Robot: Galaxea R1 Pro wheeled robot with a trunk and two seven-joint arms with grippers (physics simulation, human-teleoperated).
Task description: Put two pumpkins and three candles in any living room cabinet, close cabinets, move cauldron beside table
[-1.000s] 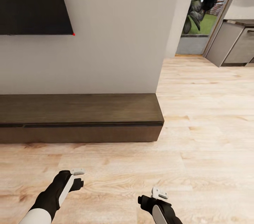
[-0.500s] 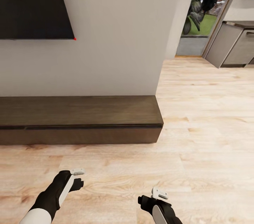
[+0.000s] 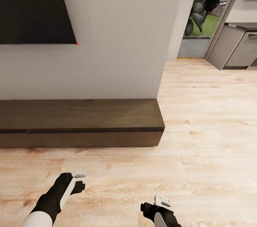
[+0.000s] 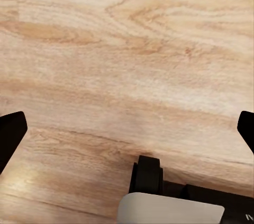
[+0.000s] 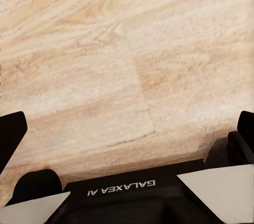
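Observation:
The long, low dark-brown cabinet [image 3: 82, 123] runs along the white wall ahead, its drawer fronts shut, nothing on its flat top. My left gripper [image 3: 79, 180] hangs low over the wooden floor in front of it, empty. My right gripper [image 3: 157, 203] hangs lower and to the right, also empty. In both wrist views the dark fingertips [image 4: 10, 134] [image 5: 10, 134] stand far apart at the frame edges over bare floorboards, so both grippers are open. Pumpkins, candles and cauldron are out of view.
A black TV screen [image 3: 34, 5] hangs on the wall above the cabinet. To the right, the floor [image 3: 210, 119] opens towards grey kitchen cupboards [image 3: 233, 46] and a glass door with plants [image 3: 201, 5] behind it.
The whole view has shifted slightly down and right, so the camera has moved; the cabinet and TV sit a little lower. The right gripper has dropped a little in the picture.

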